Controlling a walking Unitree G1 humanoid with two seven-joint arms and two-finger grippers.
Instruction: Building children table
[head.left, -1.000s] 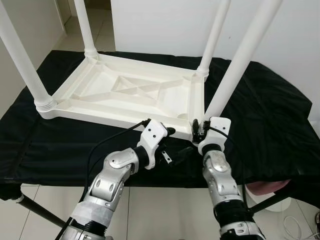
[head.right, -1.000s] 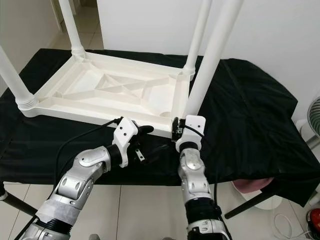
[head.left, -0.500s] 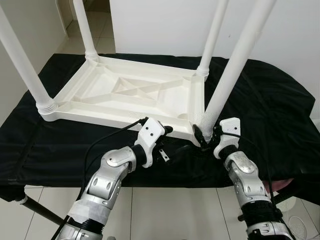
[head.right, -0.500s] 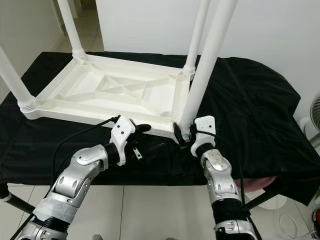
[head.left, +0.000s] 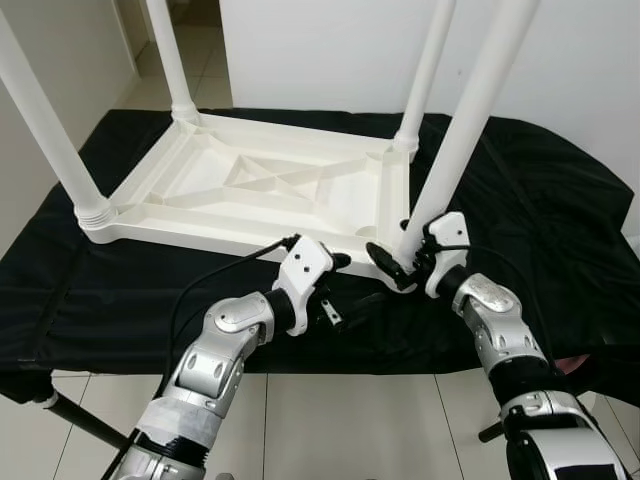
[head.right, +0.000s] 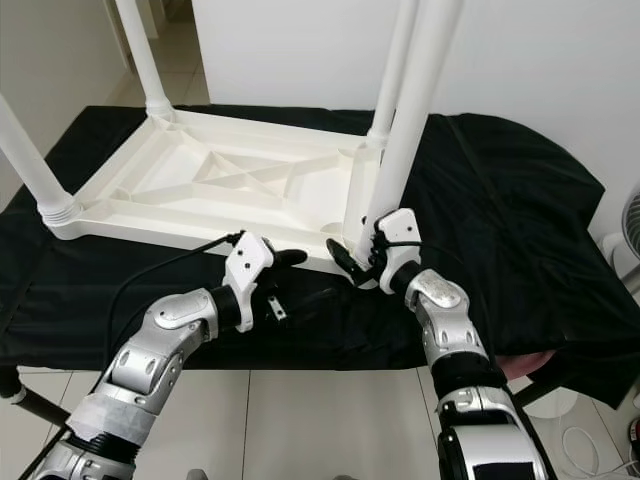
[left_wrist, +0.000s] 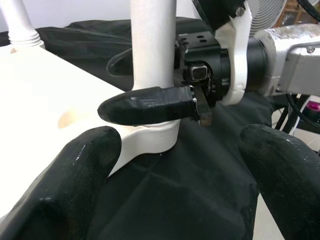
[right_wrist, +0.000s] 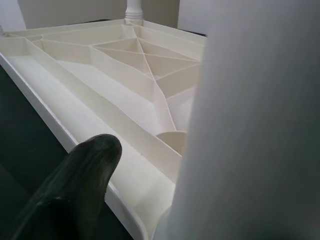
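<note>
The white tabletop (head.left: 270, 190) is lying upside down on the black cloth (head.left: 540, 210). At its near corner the right gripper (head.left: 402, 262) is open around the fourth leg (head.left: 455, 150); the left gripper (head.left: 340, 285) is waiting just beside that corner, fingers apart. A tilted leg risks cross-threading or lifting the tabletop.

White table (head.left: 270, 190) and legs (head.left: 470, 120): smooth plastic, slight sheen. Worktop cloth (head.left: 530, 220): black, matt, creased fabric. Arms (head.left: 225, 345): brushed silver metal. Fingers (left_wrist: 150, 105): matt black, rubbery look. Floor (head.left: 330, 420): glossy tile.
</note>
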